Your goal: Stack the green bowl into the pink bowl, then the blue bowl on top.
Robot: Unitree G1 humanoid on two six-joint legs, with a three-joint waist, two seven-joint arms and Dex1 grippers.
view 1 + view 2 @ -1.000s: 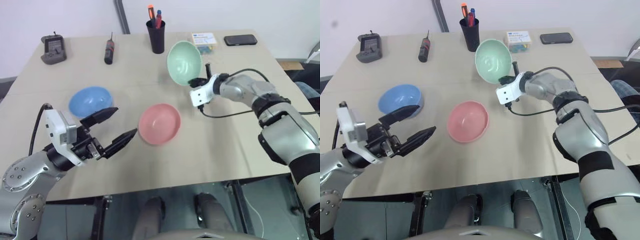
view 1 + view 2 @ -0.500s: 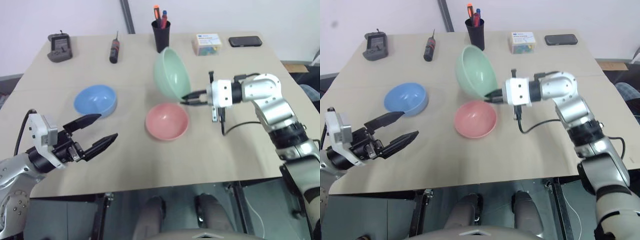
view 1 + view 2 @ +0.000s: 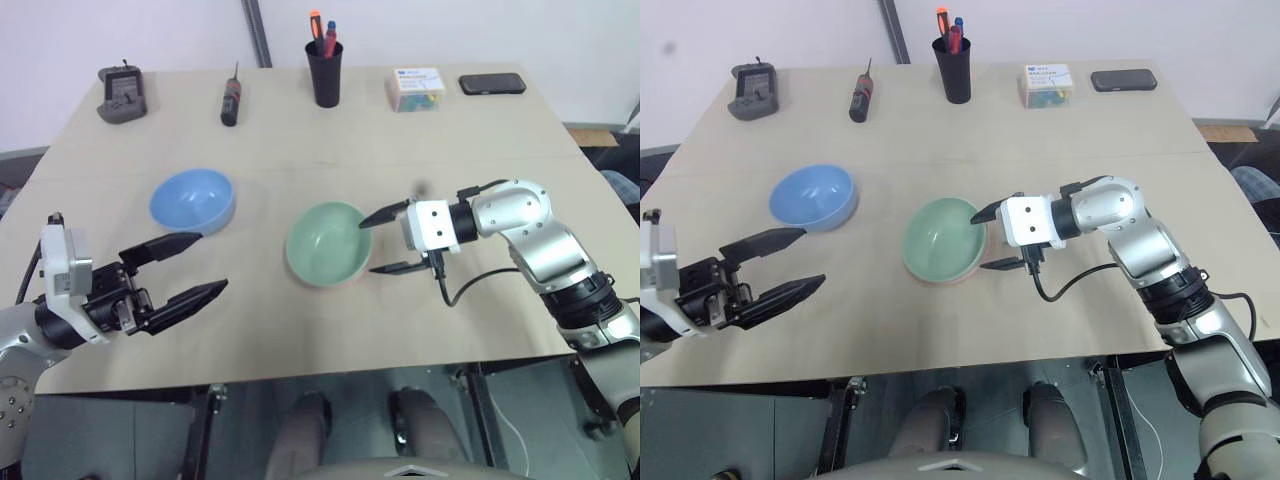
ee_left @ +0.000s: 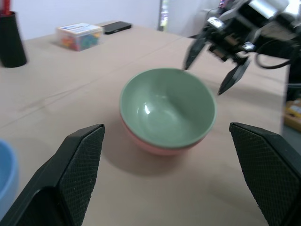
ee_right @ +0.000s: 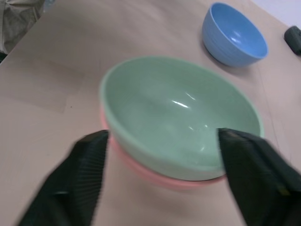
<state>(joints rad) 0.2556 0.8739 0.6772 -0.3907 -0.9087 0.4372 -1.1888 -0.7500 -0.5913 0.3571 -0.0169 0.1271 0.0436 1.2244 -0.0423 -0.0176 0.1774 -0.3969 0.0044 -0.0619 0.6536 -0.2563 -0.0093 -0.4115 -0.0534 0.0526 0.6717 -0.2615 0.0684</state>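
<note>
The green bowl (image 3: 325,240) sits upright inside the pink bowl (image 4: 162,148) at the middle of the table, with only the pink rim showing beneath it. My right gripper (image 3: 370,245) is open just to the right of the stacked bowls, one finger on each side of the rim's edge, with nothing in it. The blue bowl (image 3: 192,198) stands alone to the left of the stack. My left gripper (image 3: 210,262) is open and empty, hovering near the table's front left, pointing toward the stack.
Along the far edge stand a grey device (image 3: 120,95), a screwdriver (image 3: 230,100), a black pen cup (image 3: 325,72), a small box of colourful items (image 3: 415,88) and a black phone (image 3: 492,84). A cable hangs from the right wrist.
The right gripper brought the tilted green bowl down into the pink bowl and opened, letting it go. The left gripper drew back a little to the left.
</note>
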